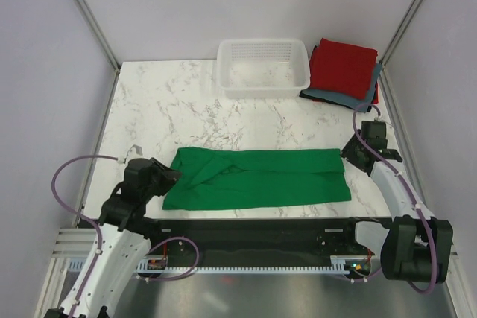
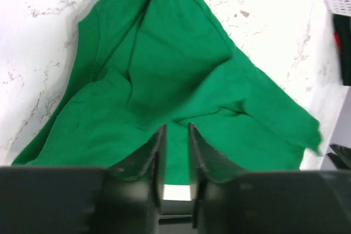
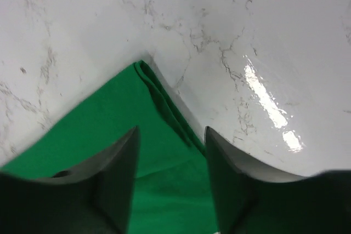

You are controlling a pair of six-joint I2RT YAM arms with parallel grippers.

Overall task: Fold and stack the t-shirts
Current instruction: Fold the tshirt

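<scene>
The green t-shirt (image 1: 261, 179) is spread low centre on the desk (image 1: 171, 102). The left tool (image 2: 175, 131) is narrowed to a slit at its bunched end; any grip cannot be told. The right tool (image 3: 171, 138) is held open, empty; only one corner layer may be caught, skewing the fold.

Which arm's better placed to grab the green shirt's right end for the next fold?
Likely right. The right gripper, open, sits over the green shirt's corner there; the left gripper is at the opposite end.
</scene>
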